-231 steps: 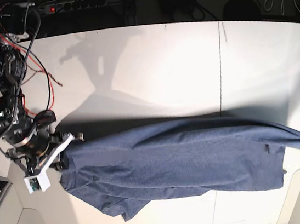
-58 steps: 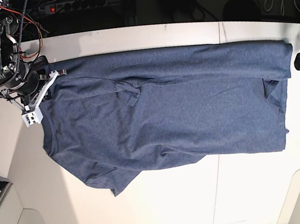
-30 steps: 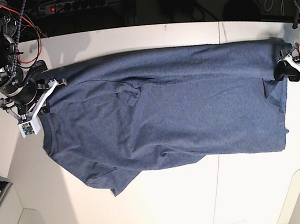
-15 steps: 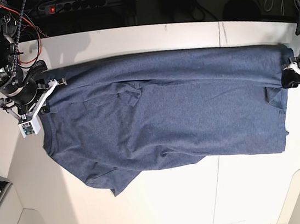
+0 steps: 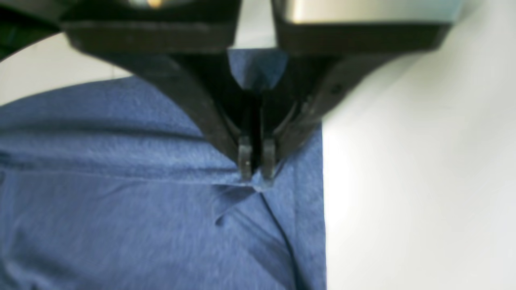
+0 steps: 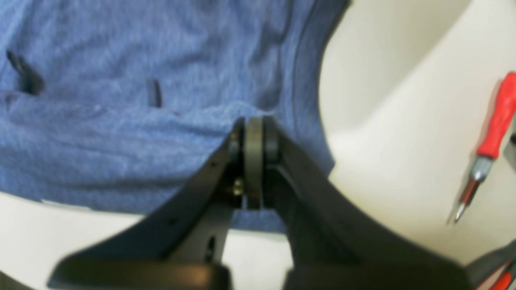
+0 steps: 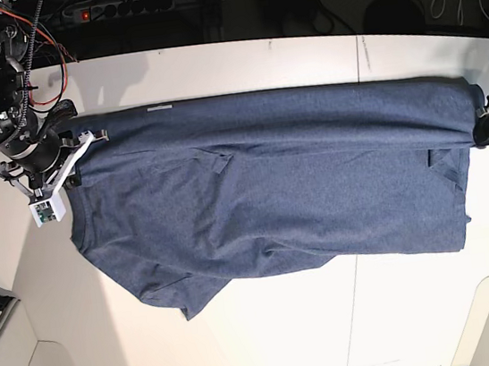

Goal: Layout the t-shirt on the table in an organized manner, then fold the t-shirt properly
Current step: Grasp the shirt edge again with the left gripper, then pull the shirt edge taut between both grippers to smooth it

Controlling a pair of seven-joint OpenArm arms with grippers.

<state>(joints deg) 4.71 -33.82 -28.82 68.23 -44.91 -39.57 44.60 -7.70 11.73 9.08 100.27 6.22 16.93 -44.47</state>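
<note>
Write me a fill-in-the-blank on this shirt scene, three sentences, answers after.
1. The left pincer is shut on the ____ t-shirt.
2. The right pincer is ____ on the t-shirt too.
3. Right of the shirt in the right wrist view, a screwdriver with a ____ handle lies on the table.

Answers: blue; shut; red

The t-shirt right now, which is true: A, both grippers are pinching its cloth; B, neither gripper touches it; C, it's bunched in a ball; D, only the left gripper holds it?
A: the left gripper and the right gripper are each closed on the t-shirt, which is spread across the table.
</note>
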